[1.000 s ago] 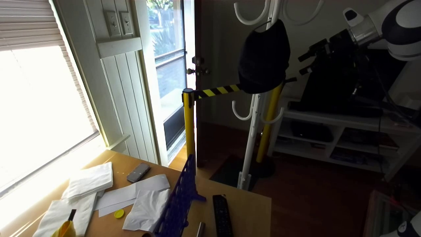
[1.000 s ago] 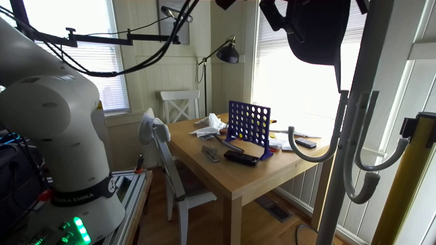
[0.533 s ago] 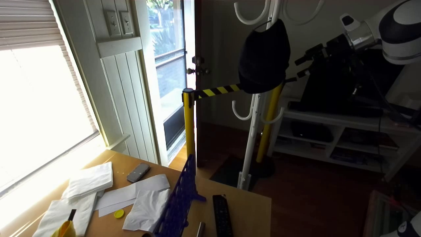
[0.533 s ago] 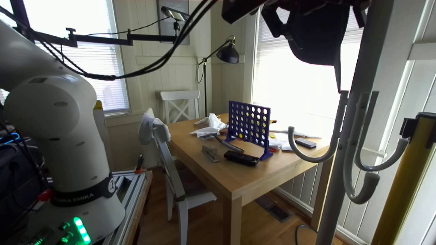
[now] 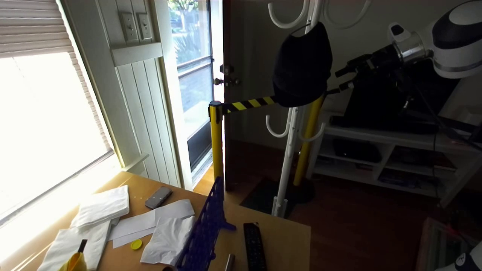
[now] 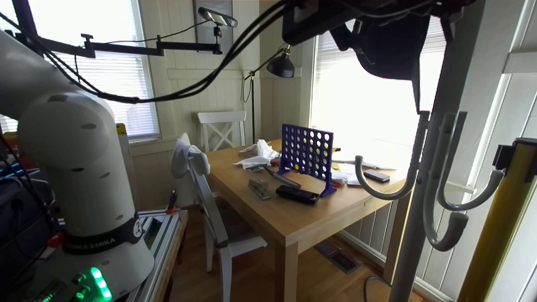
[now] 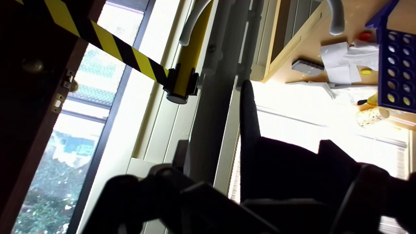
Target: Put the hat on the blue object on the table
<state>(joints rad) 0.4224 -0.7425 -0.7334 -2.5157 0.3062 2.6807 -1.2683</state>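
Observation:
The hat (image 5: 303, 66) is a black cap hanging on the coat rack; it also shows in an exterior view (image 6: 390, 54) and the wrist view (image 7: 282, 172). My gripper (image 5: 337, 80) is open and empty, fingers pointing at the hat. In that view its tips are close to the hat's right edge, apart from it. In an exterior view (image 6: 396, 37) and the wrist view (image 7: 255, 149) the hat appears between the fingers; exact depth is unclear. The blue object is an upright navy grid with holes (image 6: 307, 152), also seen edge-on (image 5: 205, 226), standing on the table (image 6: 289, 218).
The white coat rack (image 5: 288, 165) with curved hooks stands by the table. A yellow post (image 5: 216, 139) with striped tape is near the door. A remote (image 6: 297, 194), stapler (image 6: 259, 188), papers (image 5: 169, 241) and grey device (image 5: 158, 197) lie around the grid. A white chair (image 6: 216, 218) stands at the table.
My gripper has moved closer to the hat and slightly lower, staying open. In an exterior view the arm and its cables have come further into view. The hat and blue grid have not moved.

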